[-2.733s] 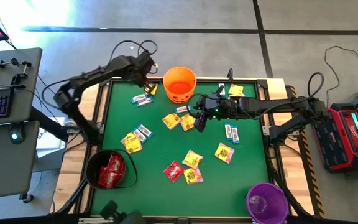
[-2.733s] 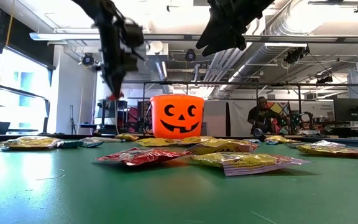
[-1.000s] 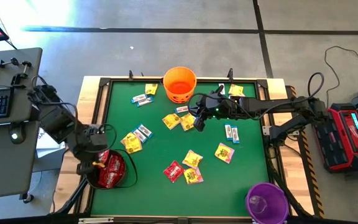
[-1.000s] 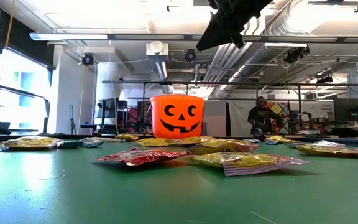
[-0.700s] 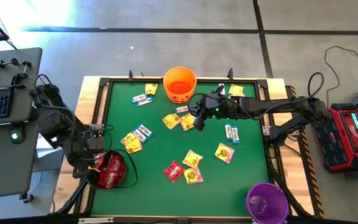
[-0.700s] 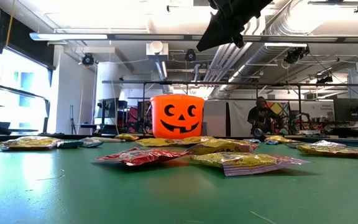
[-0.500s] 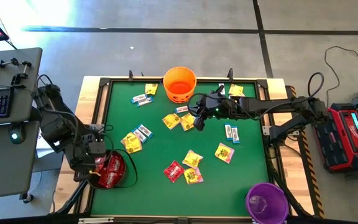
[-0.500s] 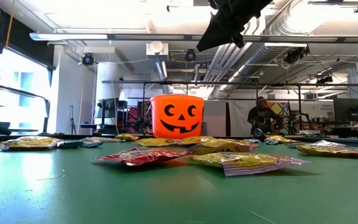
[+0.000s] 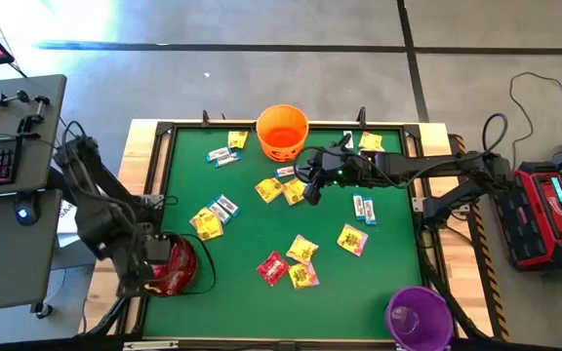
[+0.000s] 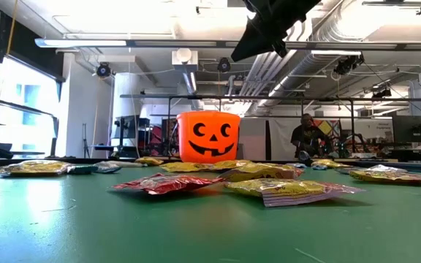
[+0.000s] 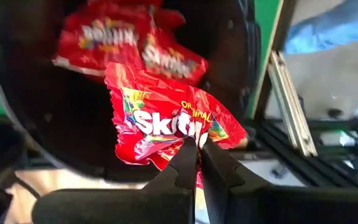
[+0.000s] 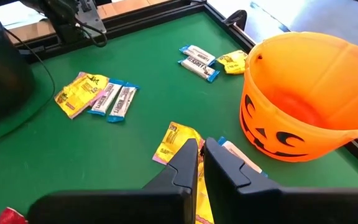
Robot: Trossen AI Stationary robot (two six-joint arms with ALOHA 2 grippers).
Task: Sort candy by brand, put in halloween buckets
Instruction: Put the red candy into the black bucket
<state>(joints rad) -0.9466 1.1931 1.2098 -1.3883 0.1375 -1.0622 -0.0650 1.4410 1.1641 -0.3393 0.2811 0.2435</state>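
While the left gripper [image 11: 196,152] hangs over the black bucket [image 9: 169,265] at the table's near left corner, its two fingers are pinched together on the lower edge of a red packet [image 11: 166,121], which dangles above the bucket's mouth. Inside that bucket lie more red packets [image 11: 126,43], their wrappers crumpled against the dark wall. Across the table the right gripper [image 12: 199,155] hovers above the green table [image 9: 252,234], just short of the orange bucket [image 9: 281,132]; its fingers are closed to a narrow slit, and I cannot tell whether anything is caught between them. Directly beneath them lie a yellow packet [image 12: 176,142] and a white-and-blue one [image 12: 241,158], both near the foot of the orange bucket. Farther out, a yellow packet beside two white-and-blue bars [image 12: 115,99] rests on the green surface, and two more bars with a yellow packet [image 12: 197,60] sit near the far edge. From above, other candy is scattered across the middle of the table: a red and yellow cluster [image 9: 291,263], a single yellow packet [image 9: 351,239], and a white-and-blue pair [image 9: 364,208]. The purple bucket [image 9: 420,317] stands at the near right corner, well apart from both arms.
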